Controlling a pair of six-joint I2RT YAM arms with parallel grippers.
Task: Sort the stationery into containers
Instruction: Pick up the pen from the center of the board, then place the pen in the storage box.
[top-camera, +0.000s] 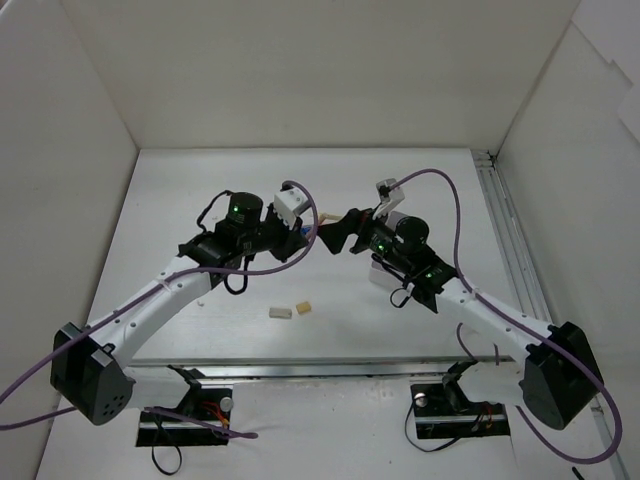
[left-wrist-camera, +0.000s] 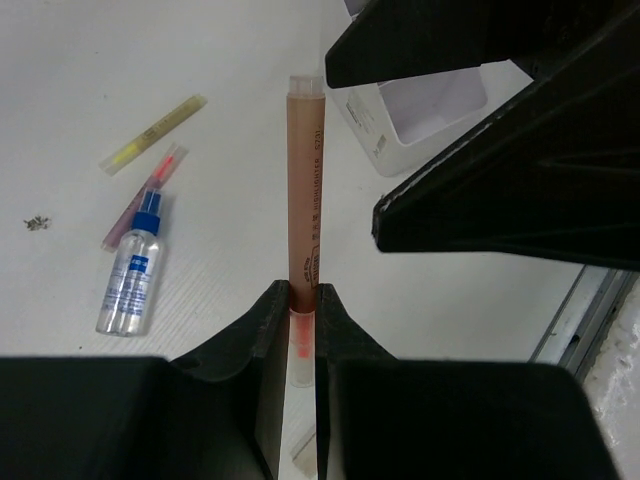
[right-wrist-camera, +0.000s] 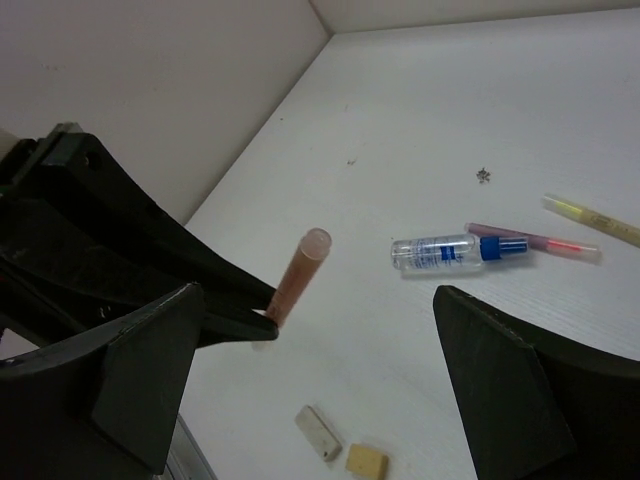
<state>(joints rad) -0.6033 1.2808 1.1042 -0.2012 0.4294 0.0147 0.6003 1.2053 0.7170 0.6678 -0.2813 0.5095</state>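
Your left gripper (left-wrist-camera: 302, 305) is clamped tight on the lower end of a thin reddish-brown translucent pen (left-wrist-camera: 304, 180), which sticks out ahead of the fingers, off the white table (left-wrist-camera: 230, 60). Your right gripper (right-wrist-camera: 320, 310) stands wide apart with nothing in it, close to that pen. The small white plastic box (left-wrist-camera: 400, 125) sits just right of the pen, partly hidden by that gripper. A pale yellow pen (left-wrist-camera: 155, 133), a thin red pen (left-wrist-camera: 150, 185) and a clear stubby bottle with a blue cap (left-wrist-camera: 130, 280) lie close together on the table. Two beige eraser blocks (right-wrist-camera: 322, 433) rest near each other.
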